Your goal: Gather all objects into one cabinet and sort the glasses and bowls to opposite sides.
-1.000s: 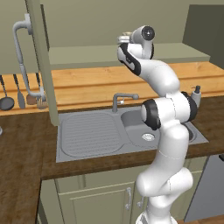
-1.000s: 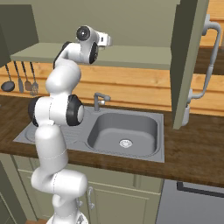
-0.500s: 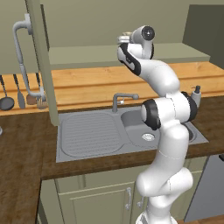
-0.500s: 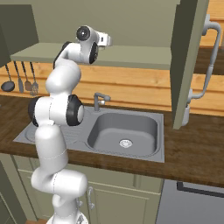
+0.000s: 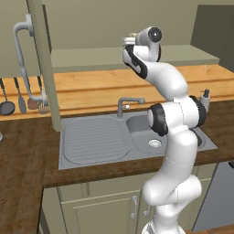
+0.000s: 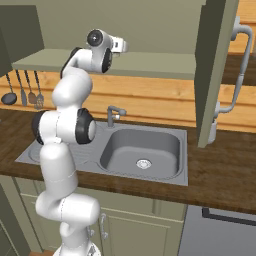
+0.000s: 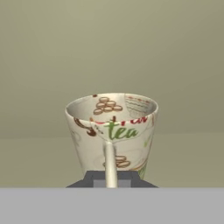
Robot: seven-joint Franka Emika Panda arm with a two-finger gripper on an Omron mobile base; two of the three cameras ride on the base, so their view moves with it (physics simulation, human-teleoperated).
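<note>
In the left base view our arm reaches up and back to the open cabinet (image 5: 132,58), its wrist at the front edge of the inner shelf near the middle. Our tool (image 5: 130,39) is mostly hidden behind the hand there, with a cream glimpse of the cup (image 5: 133,34) just above it. The cabinet's door (image 5: 45,64) stands swung out at the left, which is why the shelf is reachable at all.

In the right base view the same hand sits level with the shelf (image 6: 150,67), and the door on this side (image 6: 215,70) hangs open with its long tube handle (image 6: 239,65) toward us. Below, the sink (image 6: 142,150) is set into the countertop (image 6: 225,170).

In the hand view the cream cup (image 7: 111,133), printed with "tea", stands upright on the shelf, right in front of us. Our tool (image 7: 111,164) is clenched on its handle, which points toward us, pale against the outside. We judge this a handle grasp, chosen so the cup can be lifted and shifted to its side of the shelf.
</note>
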